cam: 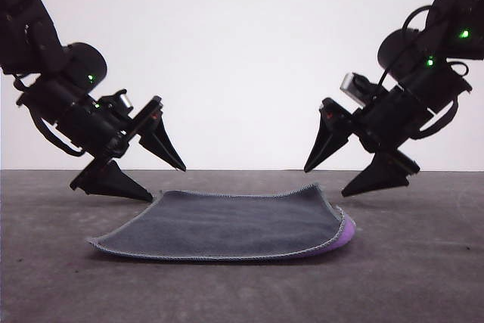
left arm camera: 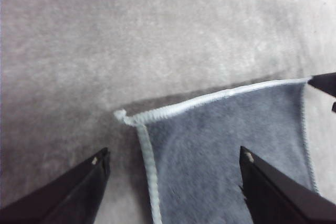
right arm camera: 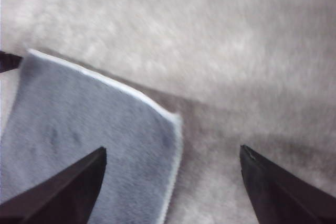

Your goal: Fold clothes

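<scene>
Just 1 cloth (cam: 227,225) (grey up), 2 open end effectors: left (cam: 166,179), right (cam: 327,179).

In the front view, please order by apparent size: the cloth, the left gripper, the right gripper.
1. Cloth, clearly the widest.
2. Left gripper and right gripper: they look about equal, so I do not rank them.

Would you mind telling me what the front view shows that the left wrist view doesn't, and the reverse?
The front view alone takes in both arms, with the left gripper and right gripper open above the table, and the purple underside peeking out at the cloth's right edge. The left wrist view alone gives a close look at one far corner, where the pale stitching curls slightly. Both show the dark grey cloth lying on the grey table, held by neither gripper.
</scene>
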